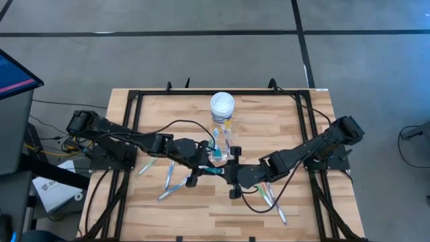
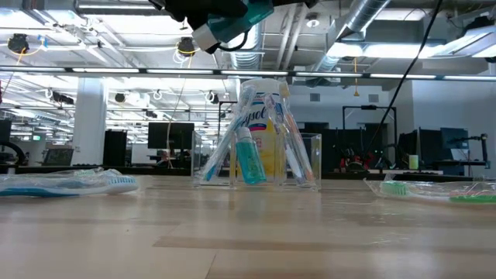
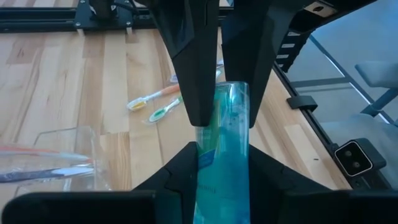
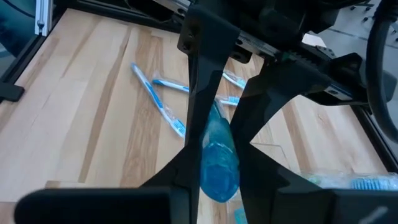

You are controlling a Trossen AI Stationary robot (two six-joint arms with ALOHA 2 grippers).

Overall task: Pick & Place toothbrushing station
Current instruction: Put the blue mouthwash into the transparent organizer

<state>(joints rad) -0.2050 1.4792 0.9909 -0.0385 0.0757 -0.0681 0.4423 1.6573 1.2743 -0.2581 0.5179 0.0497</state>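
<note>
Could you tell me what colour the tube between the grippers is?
Teal tube, clearest in the left wrist view.

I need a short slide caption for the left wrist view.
Both end effectors grip one teal tube above the wooden table, beside the clear cup.

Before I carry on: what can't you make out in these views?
- High view: the teal tube is too small and mostly covered between the left pincer and the right pincer.
- Low view: both pincers are cut off by the top edge.
- Low view: the toothbrushes in the clear cup can't be counted; they overlap, with the yellow jar behind.
- Left wrist view: the tube's print is blurred.
</note>
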